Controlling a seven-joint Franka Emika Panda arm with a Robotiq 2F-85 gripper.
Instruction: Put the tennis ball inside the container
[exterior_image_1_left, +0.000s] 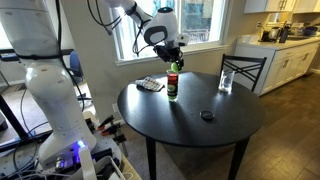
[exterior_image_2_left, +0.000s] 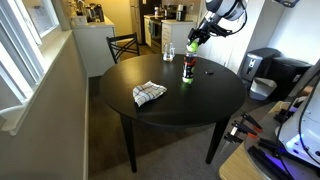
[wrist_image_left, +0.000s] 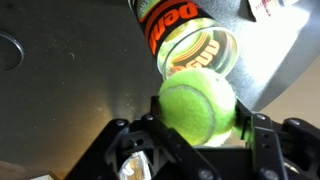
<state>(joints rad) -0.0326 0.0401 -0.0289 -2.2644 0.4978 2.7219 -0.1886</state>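
Note:
My gripper is shut on the yellow-green tennis ball, which fills the space between the fingers in the wrist view. The ball hangs just above the open mouth of the container, a tall see-through canister with an orange and black label; another ball shows inside it. In both exterior views the gripper is directly over the upright container on the round dark table. The held ball shows as a small green spot at the canister's top.
A clear drinking glass stands near the table's edge. A folded checked cloth and a small black disc lie on the table. A dark chair stands beside it.

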